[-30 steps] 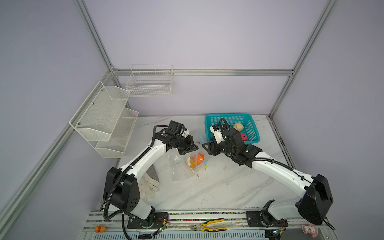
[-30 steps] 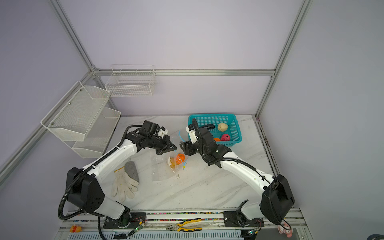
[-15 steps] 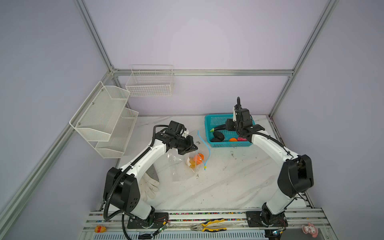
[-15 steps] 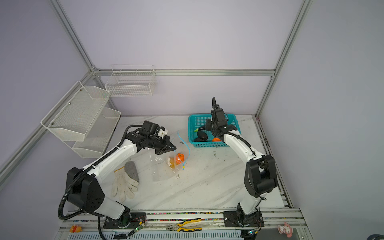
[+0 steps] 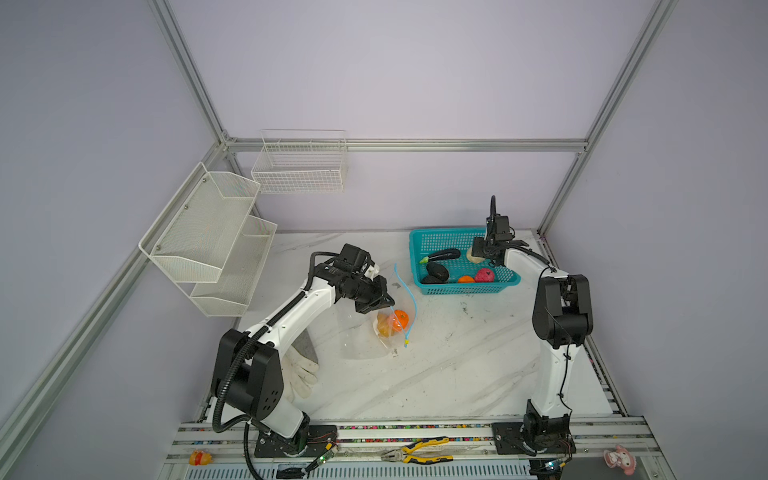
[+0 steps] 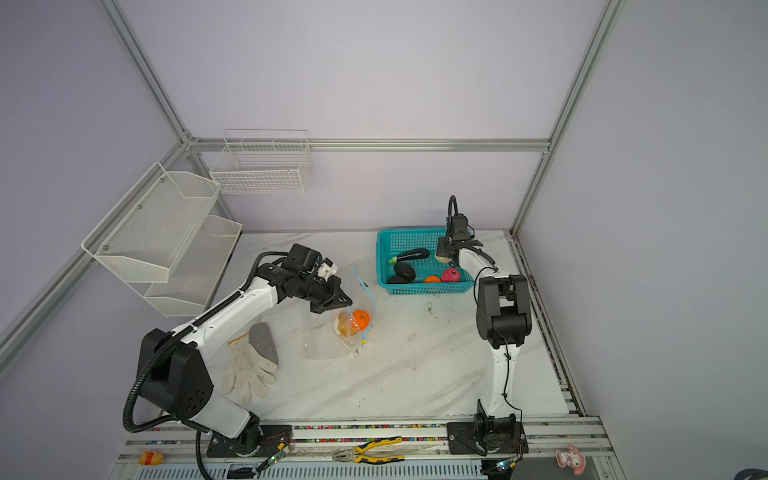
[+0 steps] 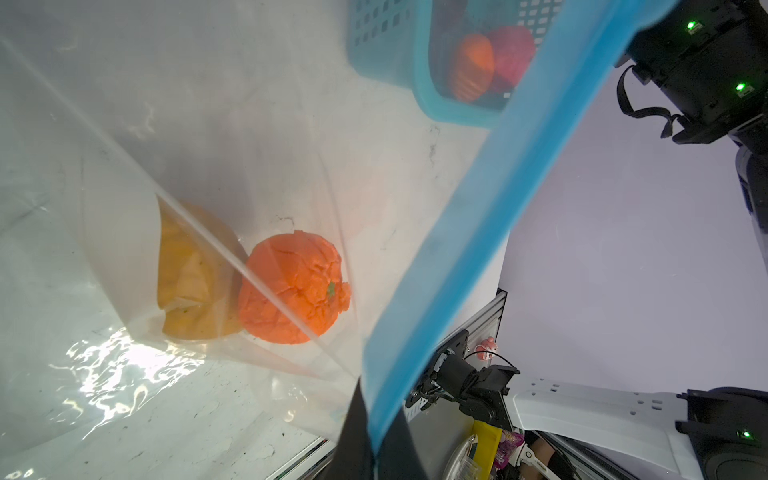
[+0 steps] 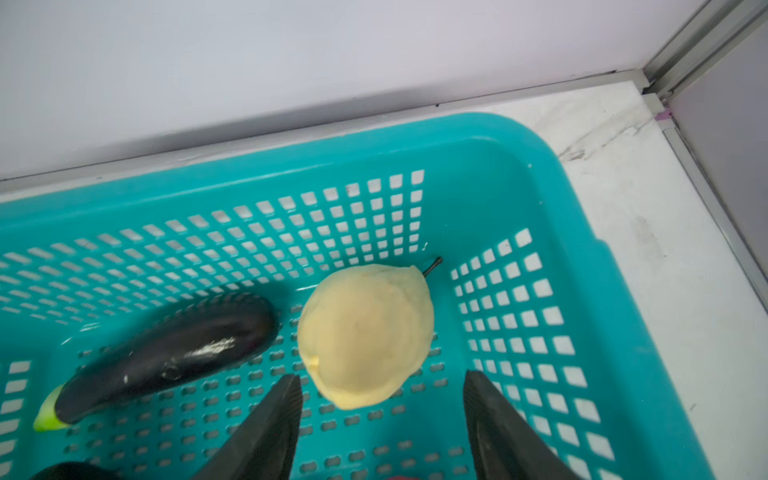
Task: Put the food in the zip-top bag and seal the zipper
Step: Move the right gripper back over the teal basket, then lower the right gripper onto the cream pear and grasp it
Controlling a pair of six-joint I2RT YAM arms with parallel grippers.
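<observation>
The clear zip-top bag (image 5: pixel 361 336) lies mid-table with an orange fruit (image 5: pixel 400 318) and a yellow-orange one (image 5: pixel 383 325) inside. My left gripper (image 5: pixel 384 301) is shut on the mouth edge at the light-blue zipper (image 5: pixel 410 297) and holds it raised; in the left wrist view the zipper (image 7: pixel 478 232) runs out from between the shut gripper (image 7: pixel 374 449). My right gripper (image 5: pixel 484 249) is open inside the teal basket (image 5: pixel 415 266). In the right wrist view the gripper (image 8: pixel 382 390) stands just short of the cream pear (image 8: pixel 365 336), not touching it. An eggplant (image 8: pixel 166 353) lies beside the pear.
The basket also holds a dark fruit (image 5: pixel 436 272), an orange piece (image 5: pixel 466 279) and a pink one (image 5: pixel 484 275). A white glove (image 5: pixel 301 370) lies by the left arm's base. Wire shelves (image 5: pixel 208 241) hang on the left wall. Pliers (image 5: pixel 415 453) rest on the front rail.
My right arm has swung from the bag's mouth back to the basket and now hovers open over the cream pear. The left gripper has kept its hold on the bag edge.
</observation>
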